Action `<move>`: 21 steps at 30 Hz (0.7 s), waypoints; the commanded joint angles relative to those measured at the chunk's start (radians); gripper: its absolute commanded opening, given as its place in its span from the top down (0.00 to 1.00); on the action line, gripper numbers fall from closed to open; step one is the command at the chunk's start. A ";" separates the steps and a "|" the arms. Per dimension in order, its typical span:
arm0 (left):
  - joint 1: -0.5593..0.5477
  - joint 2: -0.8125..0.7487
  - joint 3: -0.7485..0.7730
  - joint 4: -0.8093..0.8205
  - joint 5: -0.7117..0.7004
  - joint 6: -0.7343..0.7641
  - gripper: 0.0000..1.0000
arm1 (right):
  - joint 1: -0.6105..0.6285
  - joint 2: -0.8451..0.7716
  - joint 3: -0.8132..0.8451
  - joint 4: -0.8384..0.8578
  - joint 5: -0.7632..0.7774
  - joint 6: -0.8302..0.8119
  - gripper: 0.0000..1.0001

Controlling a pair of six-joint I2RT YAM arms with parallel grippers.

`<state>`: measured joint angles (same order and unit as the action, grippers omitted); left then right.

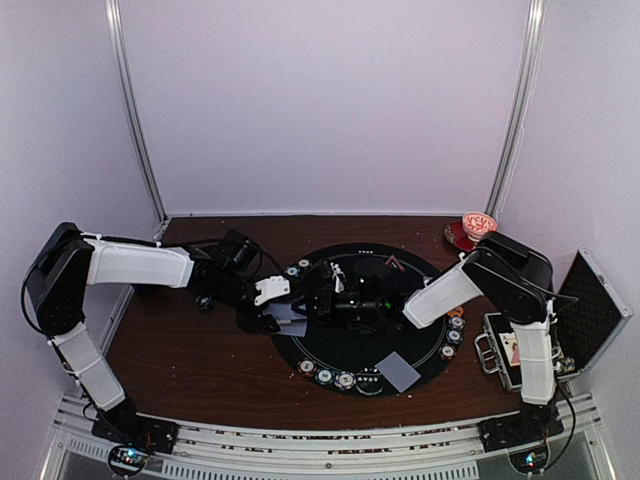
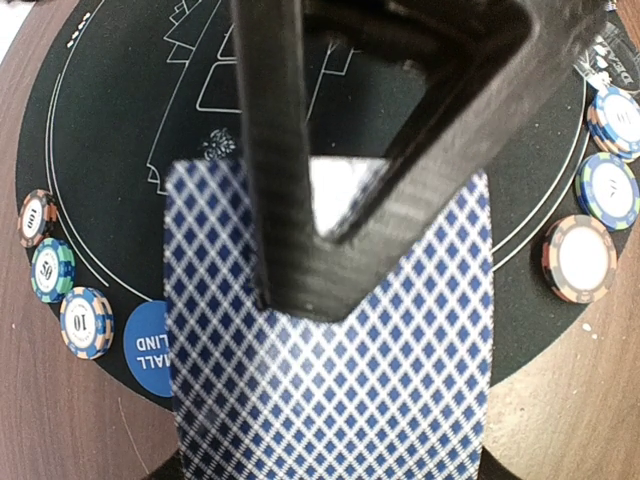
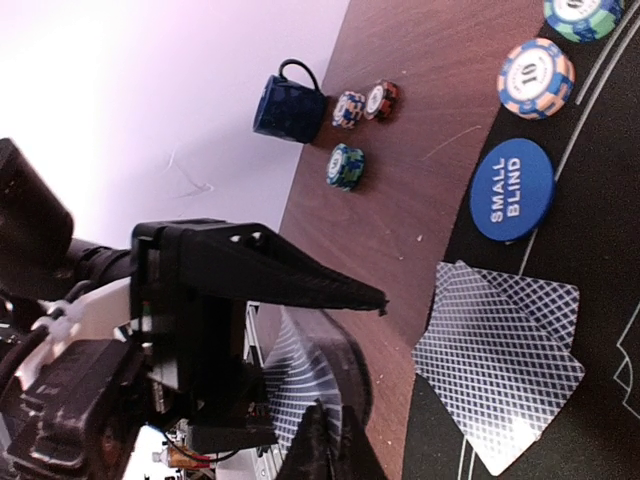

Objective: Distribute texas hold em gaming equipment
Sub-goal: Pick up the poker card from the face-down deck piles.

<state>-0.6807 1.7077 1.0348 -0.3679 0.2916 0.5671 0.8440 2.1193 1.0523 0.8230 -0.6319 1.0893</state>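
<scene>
From my station, the left gripper hung over the left rim of the round black mat. Its jaws were partway closed on a small stack of playing cards. The right wrist camera showed that stack bowed beneath the gripper's pointed black finger. In the left wrist view the top card's blue diamond back filled the lower frame. A black V-shaped finger frame crossed its upper half, tip over the pattern, and it belonged to the right gripper.

The right gripper sat opposite, nose to nose with the left one at the stack. I could not tell how wide its jaws stood, or whether they had a card.

Just beside the held stack, two loose cards lay face down and overlapping, straddling the mat's edge. The blue SMALL BLIND disc sat just past them, with a blue chip near it at the rim. Another pair of cards lay on the mat's near side, well apart from both grippers.
</scene>
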 commanded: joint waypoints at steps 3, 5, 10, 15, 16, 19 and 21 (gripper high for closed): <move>-0.001 -0.003 0.003 0.034 0.009 0.007 0.39 | -0.005 -0.040 -0.037 0.182 -0.064 0.087 1.00; -0.001 -0.003 0.003 0.034 0.008 0.007 0.39 | -0.005 -0.037 -0.043 0.200 -0.071 0.100 1.00; -0.001 -0.003 0.001 0.035 0.000 0.006 0.39 | -0.044 -0.104 -0.115 0.131 0.010 0.074 1.00; -0.002 -0.006 -0.001 0.037 -0.010 0.010 0.39 | -0.120 -0.198 -0.228 0.114 0.002 0.059 1.00; -0.001 -0.007 -0.002 0.039 -0.013 0.011 0.39 | -0.135 -0.223 -0.249 0.100 -0.002 0.048 1.00; 0.001 -0.008 -0.004 0.040 -0.022 0.014 0.40 | -0.179 -0.301 -0.296 0.030 -0.004 0.004 1.00; 0.002 -0.004 -0.004 0.040 -0.030 0.016 0.40 | -0.216 -0.357 -0.331 -0.026 -0.005 -0.023 1.00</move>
<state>-0.6861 1.7077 1.0351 -0.3428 0.2798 0.5686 0.6769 1.8629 0.7753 0.8906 -0.6415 1.1328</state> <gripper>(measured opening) 0.609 0.007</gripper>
